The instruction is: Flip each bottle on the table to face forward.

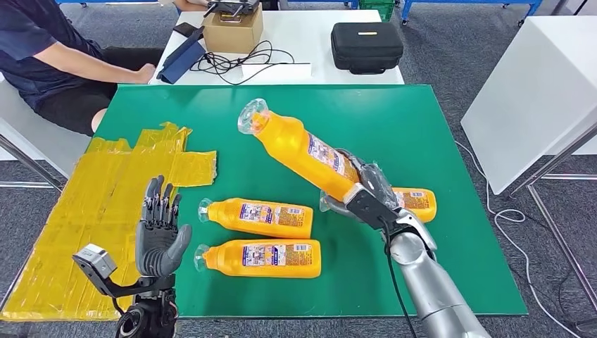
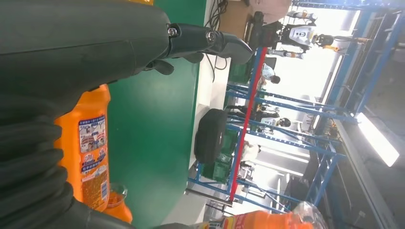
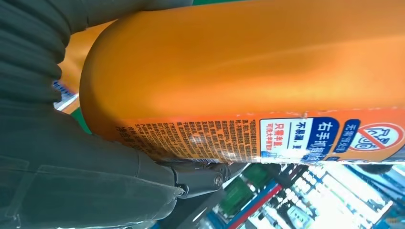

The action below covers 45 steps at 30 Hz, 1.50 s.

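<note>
Glossy orange plastic bottles (image 1: 264,217) with clear caps lie on a matt green table (image 1: 422,127) beside crinkled yellow tape (image 1: 91,204).

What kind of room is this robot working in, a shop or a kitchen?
Neither, it seems: probably a lab or workshop. Blue metal racking lines the background, a white desk holds cables and a black equipment case, and the green table looks like a test bench.

Even, bright overhead light lit the green counter (image 1: 436,141) with soft, faint shadows. In the left wrist view, windows at two o'clock blew out white. The right wrist view was sharp at close range.
</note>
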Tool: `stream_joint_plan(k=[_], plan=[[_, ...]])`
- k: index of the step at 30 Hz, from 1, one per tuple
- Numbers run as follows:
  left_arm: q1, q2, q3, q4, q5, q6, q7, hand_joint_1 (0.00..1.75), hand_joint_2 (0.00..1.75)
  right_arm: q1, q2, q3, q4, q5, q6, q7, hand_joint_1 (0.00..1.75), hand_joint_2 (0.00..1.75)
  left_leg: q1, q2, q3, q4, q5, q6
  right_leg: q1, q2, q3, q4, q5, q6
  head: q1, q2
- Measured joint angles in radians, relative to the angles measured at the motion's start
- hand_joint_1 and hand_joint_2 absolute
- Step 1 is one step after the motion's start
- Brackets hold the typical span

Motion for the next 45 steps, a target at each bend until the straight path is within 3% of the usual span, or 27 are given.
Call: stream_joint_plan(k=[22, 27, 31, 37, 41, 45], plan=[[0.001, 0.032, -0.003, -0.010, 0.006, 0.012, -0.005, 0.00, 1.75, -0.035, 0.031, 0.037, 0.076, -0.011, -0.005, 0.001, 1.75, 1.75, -0.002, 0.000, -0.002, 0.000, 0.000, 0.000, -0.002, 0.000, -0.002, 0.000, 0.000, 0.000, 0.000, 0.000], [0.002, 0.055, -0.021, -0.010, 0.039, 0.038, -0.023, 0.00, 1.75, -0.072, 0.101, 0.071, 0.110, -0.007, -0.037, 0.012, 1.75, 1.75, -0.001, 0.002, -0.002, 0.000, 0.000, 0.000, -0.001, 0.002, -0.003, 0.000, 0.000, 0.000, 0.000, 0.000], [0.000, 0.068, -0.044, -0.010, 0.061, 0.050, -0.020, 0.00, 1.75, -0.067, 0.173, 0.142, 0.101, 0.024, -0.060, 0.057, 1.75, 1.75, 0.000, 0.001, -0.003, 0.000, 0.001, -0.001, 0.000, 0.001, -0.004, 0.001, 0.000, 0.000, 0.000, 0.000], [-0.030, 0.079, -0.079, -0.006, 0.171, 0.012, 0.000, 0.00, 1.75, -0.057, 0.219, 0.244, 0.067, 0.063, -0.042, 0.139, 1.75, 1.75, 0.000, 0.002, -0.006, 0.000, 0.001, -0.002, 0.000, 0.001, -0.006, 0.001, 0.000, 0.000, 0.001, 0.000], [-0.055, 0.080, -0.113, -0.009, 0.261, 0.011, 0.017, 0.00, 1.75, -0.144, 0.292, 0.451, 0.152, -0.112, -0.157, 0.251, 1.75, 1.75, 0.000, 0.005, -0.006, 0.000, 0.002, -0.002, 0.000, 0.003, -0.008, 0.002, 0.001, -0.001, 0.000, 0.000], [-0.046, 0.083, -0.130, -0.022, 0.275, 0.020, 0.018, 0.00, 1.75, -0.201, 0.323, 0.656, 0.225, -0.216, -0.225, 0.265, 1.75, 1.75, 0.000, 0.001, -0.007, 0.000, 0.002, -0.003, 0.000, 0.001, -0.008, 0.002, 0.001, -0.001, 0.001, 0.000]])
